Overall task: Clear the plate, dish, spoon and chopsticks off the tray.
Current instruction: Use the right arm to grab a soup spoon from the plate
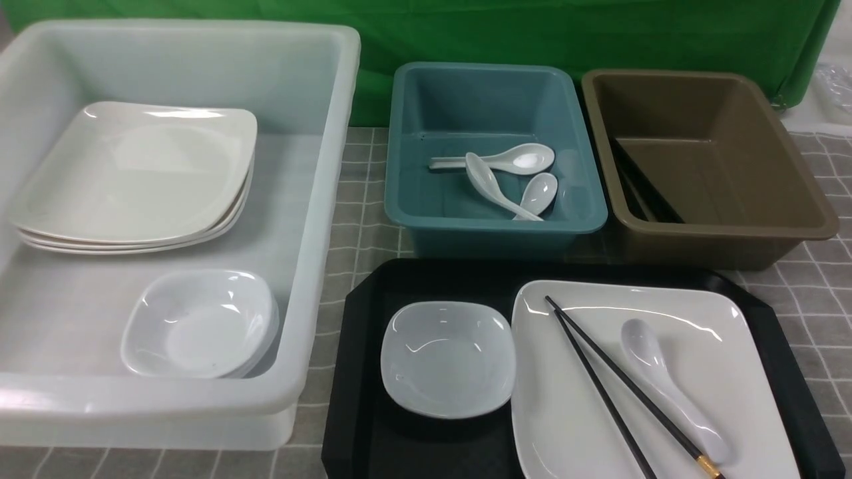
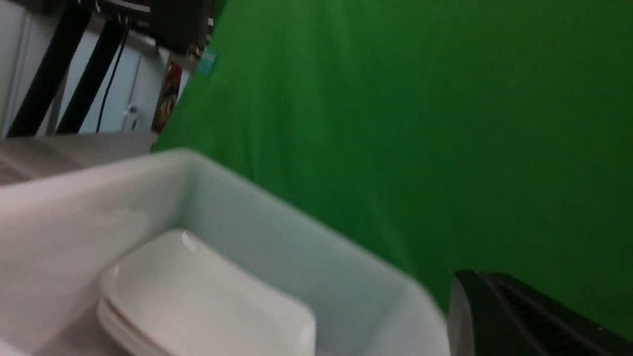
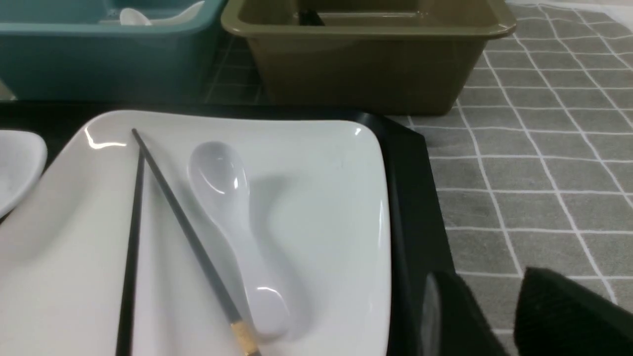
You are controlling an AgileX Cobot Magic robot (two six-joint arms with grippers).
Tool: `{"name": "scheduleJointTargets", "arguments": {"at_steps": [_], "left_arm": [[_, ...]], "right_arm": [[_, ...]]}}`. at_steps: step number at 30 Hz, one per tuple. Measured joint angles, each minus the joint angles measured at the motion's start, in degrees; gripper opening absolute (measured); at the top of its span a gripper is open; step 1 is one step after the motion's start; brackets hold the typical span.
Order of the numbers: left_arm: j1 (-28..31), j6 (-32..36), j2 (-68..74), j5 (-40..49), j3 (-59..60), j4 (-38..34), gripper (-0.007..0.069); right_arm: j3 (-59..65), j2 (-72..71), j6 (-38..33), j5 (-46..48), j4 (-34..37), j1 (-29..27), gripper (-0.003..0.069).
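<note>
Nothing cleared: tray (image 1: 359,372) holds dish (image 1: 447,359) left, plate (image 1: 732,346) right, chopsticks (image 1: 632,387) and spoon (image 1: 672,389) on plate; right gripper (image 3: 494,309) part-spread, empty, near tray's right edge; left gripper (image 2: 494,316) pressed together near white tub (image 1: 319,199); suggest pinching both chopsticks together by the gold band, clear of spoon; no legible text.

The right gripper (image 3: 487,277) hangs by the right edge of the tray (image 3: 410,198). Its two black fingers (image 3: 568,316) are a little apart and hold nothing. The left gripper (image 2: 494,306) is closed.

Soft brightness, glare on plate (image 1: 732,372)
</note>
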Motion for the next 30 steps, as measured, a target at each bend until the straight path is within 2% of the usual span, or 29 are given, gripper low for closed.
{"name": "scheduleJointTargets", "arguments": {"at_steps": [1, 3, 5, 6, 7, 8, 9, 12, 14, 16, 18, 20, 21, 22, 24, 30], "left_arm": [[0.0, -1.0, 0.0, -2.6, 0.0, -0.1, 0.0003], [0.0, -3.5, 0.2, -1.7, -0.7, 0.4, 0.0003], [0.0, -5.7, 1.5, 2.1, -2.6, 2.2, 0.0003], [0.0, -6.8, 4.3, 7.4, -5.6, 5.1, 0.0003], [0.0, -6.9, 4.8, 8.1, -6.6, 5.9, 0.0003], [0.0, -6.7, 9.5, 14.6, -10.8, 8.3, 0.0003], [0.0, -6.7, 9.5, 15.3, -11.3, 8.5, 0.0003], [-0.2, 1.8, 21.5, 28.0, -21.1, 8.1, 0.0003], [-2.4, 8.6, 28.1, 34.5, -27.2, 4.4, 0.0003], [-4.2, 11.5, 31.2, 37.0, -29.6, 2.3, 0.0003], [-9.7, 18.4, 37.9, 40.3, -34.3, -2.3, 0.0003], [-11.8, 20.9, 40.4, 40.7, -35.7, -3.3, 0.0003], [-15.0, 22.8, 43.1, 41.0, -37.2, -3.9, 0.0003], [-16.7, 23.5, 44.6, 41.2, -37.8, -4.2, 0.0003], [-19.7, 24.2, 46.8, 41.3, -38.5, -4.4, 0.0003], [-23.1, 27.3, 47.9, 41.7, -38.9, -4.5, 0.0003]], "right_arm": [[0.0, 0.0, 0.0, 0.0, 0.0, 0.0, 0.0240], [0.0, 0.0, 0.0, 0.0, 0.0, 0.0, 0.0240], [0.0, 0.0, 0.0, 0.0, 0.0, 0.0, 0.0240], [0.0, 0.0, 0.0, -0.1, 0.0, 0.5, 0.0240], [0.0, 0.0, 0.0, 0.0, 0.0, 0.7, 0.0240], [0.0, 0.0, 0.0, 0.0, 0.0, 1.8, 0.0240], [0.0, 0.0, 0.0, 0.0, 0.0, 1.9, 0.0240], [0.0, 0.0, 0.0, 0.0, 0.0, 3.1, 0.0241], [0.0, 0.0, 0.0, 0.0, 0.0, 3.1, 0.0240], [0.0, 0.0, 0.0, 0.0, 0.0, 3.1, 0.0240], [0.0, 0.0, 0.0, 0.0, 0.0, 3.1, 0.0240], [0.0, 0.0, 0.0, -0.3, 0.0, 3.1, 0.0240], [0.0, 0.0, 0.4, -1.0, 0.0, 3.1, 0.0240], [0.0, 0.0, 1.3, -1.7, 0.4, 3.1, 0.0240], [0.0, 0.0, 7.8, -4.5, 2.5, 3.1, 0.0240], [0.0, 0.0, 26.4, -17.2, 4.4, 3.2, 0.0240]]}}
